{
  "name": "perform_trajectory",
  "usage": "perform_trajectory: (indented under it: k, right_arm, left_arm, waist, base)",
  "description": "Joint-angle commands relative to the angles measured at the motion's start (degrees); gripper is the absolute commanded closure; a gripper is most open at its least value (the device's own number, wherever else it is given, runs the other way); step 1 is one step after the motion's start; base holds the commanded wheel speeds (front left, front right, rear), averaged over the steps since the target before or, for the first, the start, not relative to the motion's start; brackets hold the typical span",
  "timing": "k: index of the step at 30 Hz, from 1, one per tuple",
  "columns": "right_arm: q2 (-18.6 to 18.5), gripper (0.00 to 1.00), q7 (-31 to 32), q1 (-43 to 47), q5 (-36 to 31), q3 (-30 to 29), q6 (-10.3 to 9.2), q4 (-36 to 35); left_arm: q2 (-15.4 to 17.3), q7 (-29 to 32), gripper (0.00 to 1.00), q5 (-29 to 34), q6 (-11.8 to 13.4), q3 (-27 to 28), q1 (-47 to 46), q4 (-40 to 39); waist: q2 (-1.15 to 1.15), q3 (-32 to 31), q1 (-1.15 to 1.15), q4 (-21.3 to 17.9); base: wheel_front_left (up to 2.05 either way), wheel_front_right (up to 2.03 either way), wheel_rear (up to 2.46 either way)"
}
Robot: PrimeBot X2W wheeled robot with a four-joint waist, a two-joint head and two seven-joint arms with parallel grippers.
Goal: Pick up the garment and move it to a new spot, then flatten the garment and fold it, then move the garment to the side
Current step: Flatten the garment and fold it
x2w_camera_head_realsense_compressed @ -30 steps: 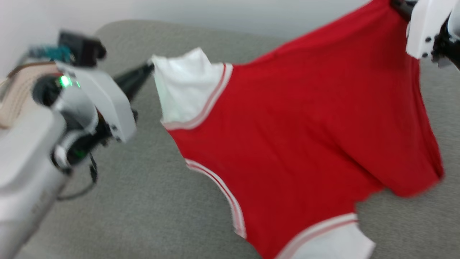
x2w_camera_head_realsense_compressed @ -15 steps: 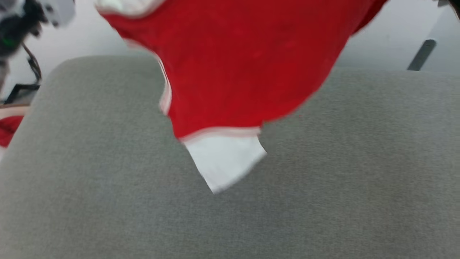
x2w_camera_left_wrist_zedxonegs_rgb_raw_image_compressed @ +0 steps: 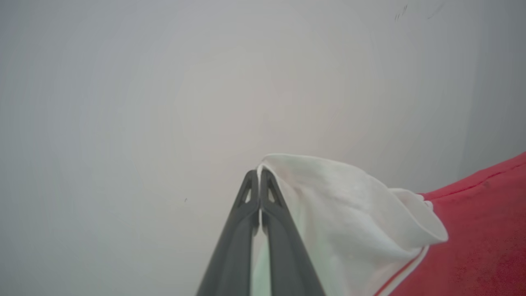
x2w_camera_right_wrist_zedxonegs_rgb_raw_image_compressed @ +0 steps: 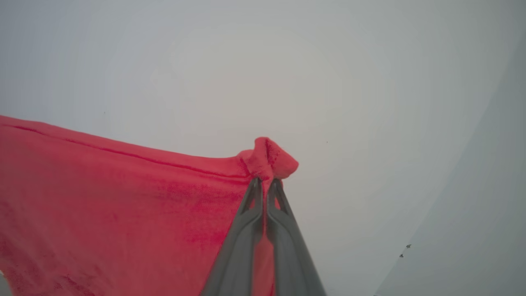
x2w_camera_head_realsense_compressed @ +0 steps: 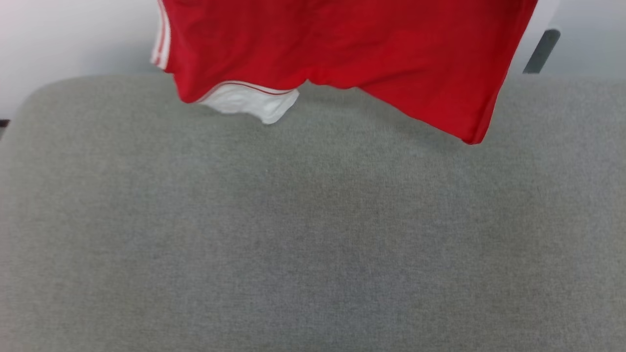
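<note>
Left gripper (x2w_camera_left_wrist_zedxonegs_rgb_raw_image_compressed: pixel 259 176) and right gripper (x2w_camera_right_wrist_zedxonegs_rgb_raw_image_compressed: pixel 265 183), tight on garment (x2w_camera_head_realsense_compressed: pixel 342 49)

Big grey fabric-covered surface (x2w_camera_head_realsense_compressed: pixel 313 234) across most of the head view, fine woven texture, rounded off at the far left corner. Plain pale wall (x2w_camera_head_realsense_compressed: pixel 73 34) behind it. Short dark grey bar (x2w_camera_head_realsense_compressed: pixel 540 51) leaning at the upper right, just past the far edge, lower end hidden. Tiny dark sliver (x2w_camera_head_realsense_compressed: pixel 2 123) at the left edge, too small to tell what. Left wrist view: blank off-white wall (x2w_camera_left_wrist_zedxonegs_rgb_raw_image_compressed: pixel 144 102), darker grey strip (x2w_camera_left_wrist_zedxonegs_rgb_raw_image_compressed: pixel 497 82) down the right, faint scratches (x2w_camera_left_wrist_zedxonegs_rgb_raw_image_compressed: pixel 400 16) up top. Right wrist view: same kind of blank wall (x2w_camera_right_wrist_zedxonegs_rgb_raw_image_compressed: pixel 287 61), two little dark specks (x2w_camera_right_wrist_zedxonegs_rgb_raw_image_compressed: pixel 404 250) low on the right.
</note>
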Motion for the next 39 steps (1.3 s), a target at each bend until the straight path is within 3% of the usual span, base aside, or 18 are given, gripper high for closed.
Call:
perform_trajectory:
  k: [1,9,16,20,30,39]
  right_arm:
    - [0.04,1.00,-0.26,-1.23,-0.30,-0.29,-0.06,0.39]
    - [-0.08,1.00,-2.56,-7.46,-3.92,-2.01,-0.06,1.41]
    - [-0.83,1.00,-16.76,-14.85,-13.78,-5.29,-0.06,1.60]
    - [-1.43,1.00,-23.81,-17.86,-20.86,-8.19,-0.06,2.46]
    - [-0.39,1.00,-26.72,-14.78,-31.95,-14.52,-0.06,2.76]
    - [2.13,1.00,-26.78,-10.39,-32.29,-14.65,-0.06,7.14]
  left_arm:
    - [-0.45,-1.26,1.00,0.14,-0.15,0.37,-1.76,0.90]
    - [-1.72,-7.14,1.00,3.72,0.60,-0.15,-10.72,4.71]
    - [-2.63,-17.22,1.00,8.79,2.93,-0.02,-21.63,6.40]
    - [-4.53,-22.49,1.00,9.71,2.44,0.54,-26.40,7.08]
    - [-8.29,-25.82,1.00,9.66,0.98,2.19,-25.70,9.42]
    - [-10.00,-25.88,1.00,10.16,0.05,4.75,-13.67,7.77]
  waist:
    - [0.00,2.94,0.00,-1.05]
    - [0.00,15.37,0.00,-2.26]
    - [0.00,28.81,0.00,-2.41]
    - [0.00,34.82,0.00,-0.50]
    - [0.00,42.65,0.00,3.62]
    - [0.00,40.20,0.00,5.64]
  base:
    - [0.00,0.00,0.00]
    - [0.00,0.00,0.00]
    - [0.00,0.00,0.00]
    - [0.00,0.00,0.00]
    - [0.00,0.00,0.00]
    - [0.00,0.00,0.00]
